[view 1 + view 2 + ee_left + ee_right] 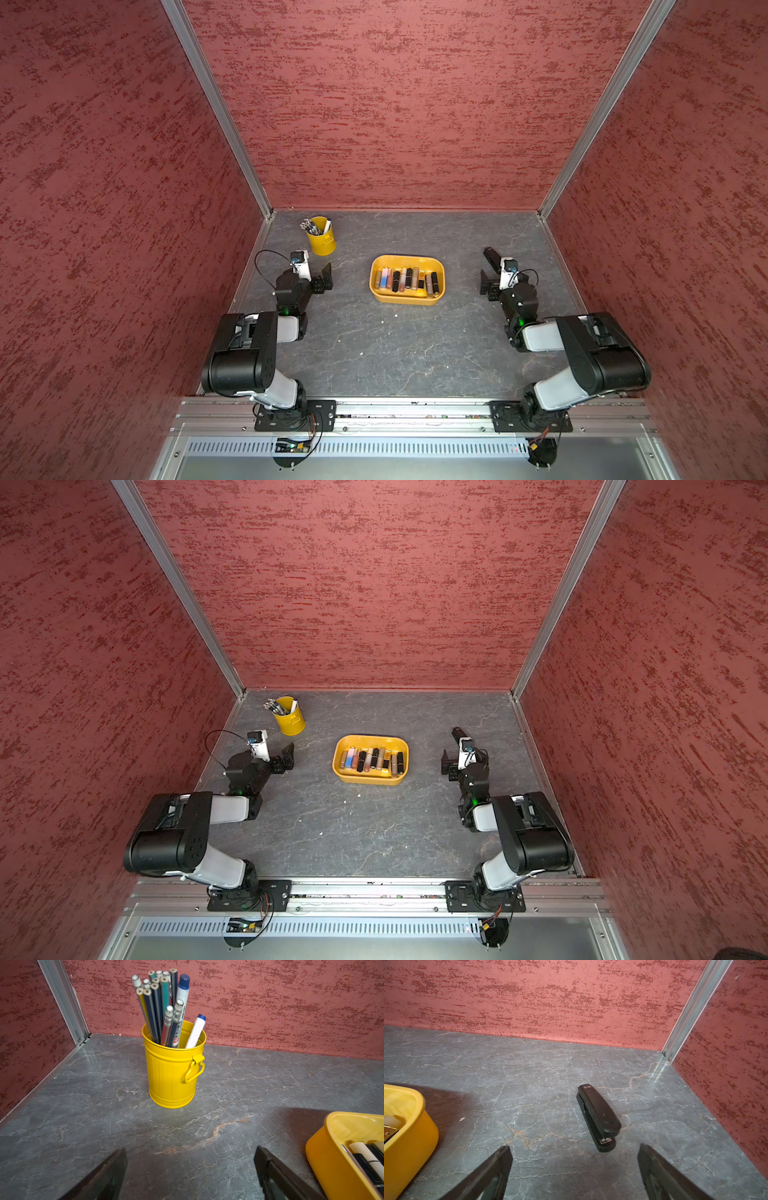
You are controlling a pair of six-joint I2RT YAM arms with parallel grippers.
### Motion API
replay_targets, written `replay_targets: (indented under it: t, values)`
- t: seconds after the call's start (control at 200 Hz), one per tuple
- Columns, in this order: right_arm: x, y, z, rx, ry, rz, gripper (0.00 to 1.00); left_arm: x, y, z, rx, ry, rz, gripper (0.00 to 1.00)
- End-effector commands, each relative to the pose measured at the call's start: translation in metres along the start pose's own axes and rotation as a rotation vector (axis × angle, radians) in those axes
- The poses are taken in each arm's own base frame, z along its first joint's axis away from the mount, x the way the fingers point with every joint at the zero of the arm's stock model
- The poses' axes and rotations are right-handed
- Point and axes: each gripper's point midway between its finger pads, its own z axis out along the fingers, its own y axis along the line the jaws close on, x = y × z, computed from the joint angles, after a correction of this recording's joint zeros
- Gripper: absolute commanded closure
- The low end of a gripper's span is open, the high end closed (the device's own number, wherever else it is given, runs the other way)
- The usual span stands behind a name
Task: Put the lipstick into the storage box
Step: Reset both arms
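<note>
Jaws of the left gripper (pixel 190 1153) stand spread wide with nothing between them, over the grey stone-patterned table (pixel 374 353); the right gripper (pixel 574 1148) is likewise spread wide and empty. Both arms are folded back, one at each side of the table, with the grippers well apart. Between them, in both top views, sits the storage box (pixel 405 300), a shallow yellow-orange tub touched by neither gripper. The lipsticks (pixel 405 280) lie inside it, side by side in a row across its floor, in black, brown, pink, blue and pale cases. Beyond the left gripper, near the far left corner, a yellow bucket (pixel 171 1076) stands upright holding pencils and markers (pixel 164 1001). Beyond the right gripper a black stapler (pixel 598 1115) lies flat on the table. Red textured walls (pixel 395 104) close the far side
</note>
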Motion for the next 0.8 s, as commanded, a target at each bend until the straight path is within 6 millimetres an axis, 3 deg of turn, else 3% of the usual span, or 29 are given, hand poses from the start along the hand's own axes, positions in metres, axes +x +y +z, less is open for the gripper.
replay_targets:
  t: [0.0,0.266,0.797]
  values:
    - [-0.008,-0.001,0.006,-0.011,-0.010,0.018,0.01,0.000,0.000,0.001,-0.003,0.003,0.016,0.00]
    - [-0.005,-0.009,0.017,-0.037,0.048,0.071,0.01,0.000,0.000,0.002,-0.003,0.004,0.017,0.00]
    - [-0.005,-0.011,0.017,-0.038,0.049,0.079,0.01,0.000,0.000,0.002,-0.006,0.003,0.017,0.00]
